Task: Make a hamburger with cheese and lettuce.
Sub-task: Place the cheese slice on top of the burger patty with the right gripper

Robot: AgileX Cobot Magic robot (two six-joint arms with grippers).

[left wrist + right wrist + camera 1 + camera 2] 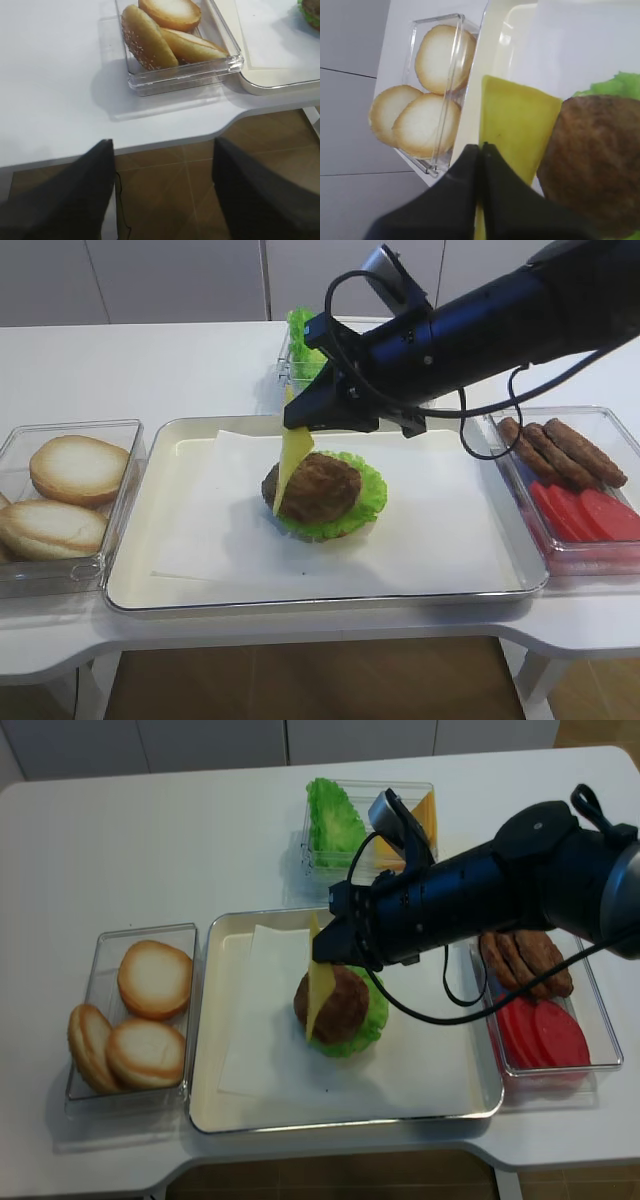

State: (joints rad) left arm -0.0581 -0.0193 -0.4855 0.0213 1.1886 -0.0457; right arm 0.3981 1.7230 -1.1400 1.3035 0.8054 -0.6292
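Observation:
The hamburger stands in the middle of the tray: a brown patty [325,488] [348,1003] [595,160] on the ruffled green lettuce [367,498] [376,1012] [622,82]. My right gripper [296,424] [320,953] [481,146] is shut on the top edge of the yellow cheese [290,468] [320,995] [517,117]. The slice hangs down over the patty's left edge. In the left wrist view my left gripper [163,142] is open and holds nothing, off the table's front edge over the floor. It does not show in either exterior view.
Paper lines the metal tray [170,590] [205,1115]. A clear box of bun halves [125,430] [190,935] [185,75] stands left of it. On the right is a box with patties [560,445] and tomato slices [585,515]. Behind is a box of green leaves [330,815] and yellow slices.

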